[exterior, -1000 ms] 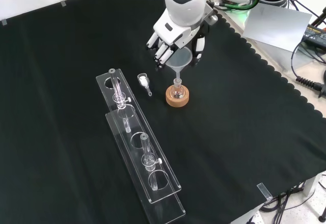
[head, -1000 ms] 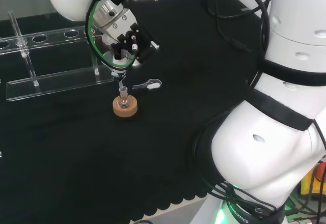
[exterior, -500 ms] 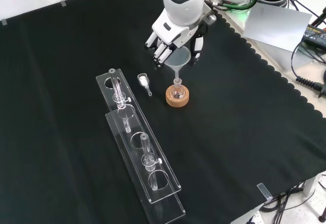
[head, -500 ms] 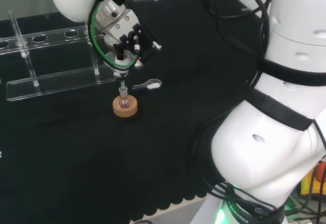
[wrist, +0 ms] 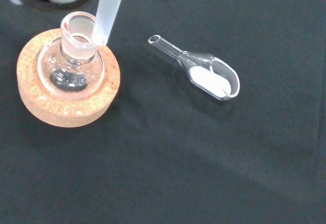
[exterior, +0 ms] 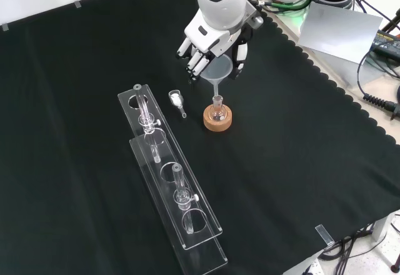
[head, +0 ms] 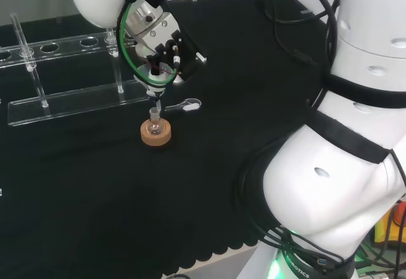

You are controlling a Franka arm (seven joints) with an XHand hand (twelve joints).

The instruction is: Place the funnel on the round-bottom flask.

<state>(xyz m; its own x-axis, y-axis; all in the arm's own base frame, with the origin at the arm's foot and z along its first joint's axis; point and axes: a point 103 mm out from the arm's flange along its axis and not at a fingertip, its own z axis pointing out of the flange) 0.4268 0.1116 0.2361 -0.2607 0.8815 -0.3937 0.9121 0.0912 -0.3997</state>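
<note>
Note that the hand [exterior: 215, 34], fingers curled round the funnel [exterior: 217, 70], has shifted slightly sideways over the last second — its stem tip now sits at the rim of the flask [exterior: 217, 107] on the cork stand [exterior: 217, 120], so seating remains incomplete.

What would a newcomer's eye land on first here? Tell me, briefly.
First, the black and white hand at the top of the front view, holding a clear funnel whose stem meets the mouth of the round-bottom flask on its cork ring. Next, the glass scoop of white powder lying beside it.
</note>
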